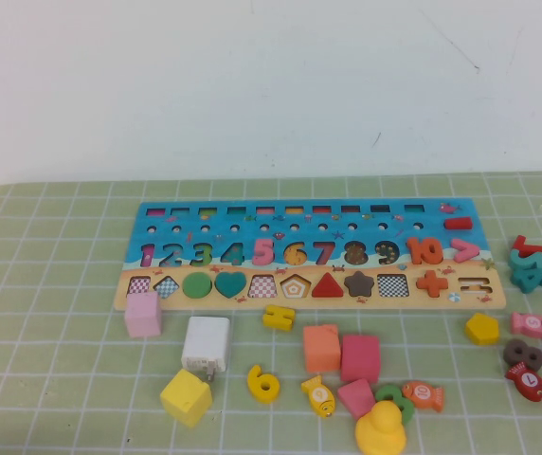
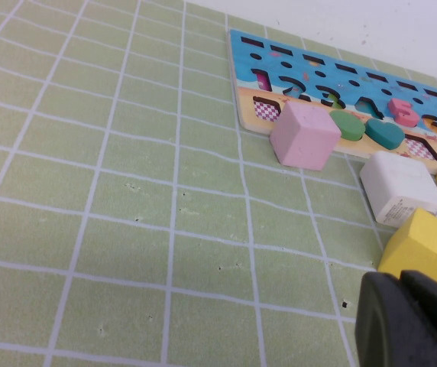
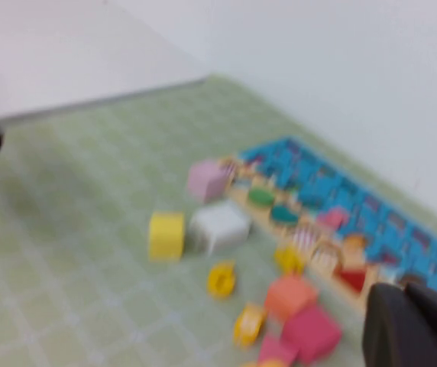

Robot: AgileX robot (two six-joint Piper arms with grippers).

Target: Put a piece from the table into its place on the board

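The yellow numeral "6" piece (image 1: 263,384) lies flat on the pale green grid cloth of the table (image 1: 53,313), in front of the board (image 1: 157,216). The board's "6" place (image 1: 296,253) is an open cut-out between the pink 5 and the red 7. In the right wrist view the piece (image 3: 221,279) shows blurred, well away from my right gripper (image 3: 413,321), whose fingers lie together with nothing in them. My left gripper (image 2: 406,306) is shut and empty, held above the cloth well to the left of a yellow cube (image 2: 425,245). Neither arm shows in the high view.
Around the piece lie a yellow cube (image 1: 187,396), white block (image 1: 206,343), pink cube (image 1: 143,314), orange block (image 1: 321,348), red block (image 1: 360,357), yellow fish (image 1: 318,395) and yellow duck (image 1: 381,429). A yellow pentagon (image 1: 481,328) and more numerals lie at the right.
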